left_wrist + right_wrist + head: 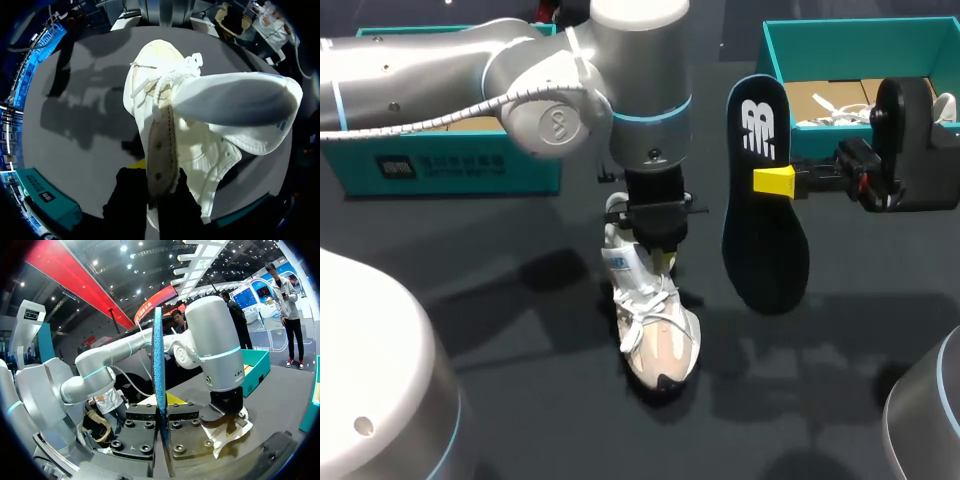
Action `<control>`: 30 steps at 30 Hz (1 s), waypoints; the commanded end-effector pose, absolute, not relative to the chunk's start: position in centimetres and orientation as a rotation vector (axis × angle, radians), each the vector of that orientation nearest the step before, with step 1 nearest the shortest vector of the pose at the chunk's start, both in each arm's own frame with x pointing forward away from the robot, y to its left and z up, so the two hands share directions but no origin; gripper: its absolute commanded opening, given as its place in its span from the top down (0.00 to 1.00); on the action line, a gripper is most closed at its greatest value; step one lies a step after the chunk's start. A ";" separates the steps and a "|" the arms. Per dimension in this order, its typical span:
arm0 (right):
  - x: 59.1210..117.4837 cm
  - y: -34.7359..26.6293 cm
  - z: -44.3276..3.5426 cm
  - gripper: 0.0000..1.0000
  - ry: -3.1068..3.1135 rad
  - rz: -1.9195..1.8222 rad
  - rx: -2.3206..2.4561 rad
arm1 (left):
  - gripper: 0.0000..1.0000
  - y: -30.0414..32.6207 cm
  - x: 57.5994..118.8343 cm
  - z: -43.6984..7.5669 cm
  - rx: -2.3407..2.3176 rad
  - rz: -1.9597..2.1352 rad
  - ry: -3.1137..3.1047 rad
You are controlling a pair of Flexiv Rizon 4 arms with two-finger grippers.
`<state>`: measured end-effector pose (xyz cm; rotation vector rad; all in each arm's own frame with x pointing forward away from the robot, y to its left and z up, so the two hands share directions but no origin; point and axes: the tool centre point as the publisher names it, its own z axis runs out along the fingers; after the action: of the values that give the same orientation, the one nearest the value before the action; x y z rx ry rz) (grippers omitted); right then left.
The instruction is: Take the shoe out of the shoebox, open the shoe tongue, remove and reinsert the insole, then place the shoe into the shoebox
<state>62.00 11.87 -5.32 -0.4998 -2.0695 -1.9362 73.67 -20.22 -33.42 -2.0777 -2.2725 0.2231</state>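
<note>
Right claw (161,410) is clamped on the dark insole (766,250), holding it upright above the dark grey worktop (470,300). Left claw (658,240) is closed on the white shoe (655,330) at its collar. The shoe rests on the worktop, forward of the left shoebox (450,165) and right shoebox (840,45), both teal.

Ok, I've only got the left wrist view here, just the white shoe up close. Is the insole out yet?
Observer: Yes. The insole is out, held in the air in the right arm's jaws, to the right of the shoe.
Operator: And where are the boxes?
Observer: A teal shoebox stands at the table's far right, behind the insole. A second shoebox stands at the far left, behind the left arm.
</note>
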 end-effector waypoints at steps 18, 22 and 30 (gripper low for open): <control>62.1 12.0 -5.4 1.00 -2.070 -1.936 -0.500 | 1.00 -21.9 73.6 -36.6 -2.130 0.176 -2.245; 62.1 12.0 -5.4 1.00 -2.070 -1.936 -0.500 | 1.00 -22.4 73.7 -37.3 -2.163 0.184 -2.224; 62.1 12.0 -5.4 1.00 -2.070 -1.936 -0.500 | 1.00 -23.2 73.5 -38.1 -2.245 0.195 -2.181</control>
<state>62.00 11.87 -5.32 -0.4998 -2.0695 -1.9362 73.68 -22.93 -37.59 -2.2357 -2.1817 0.1984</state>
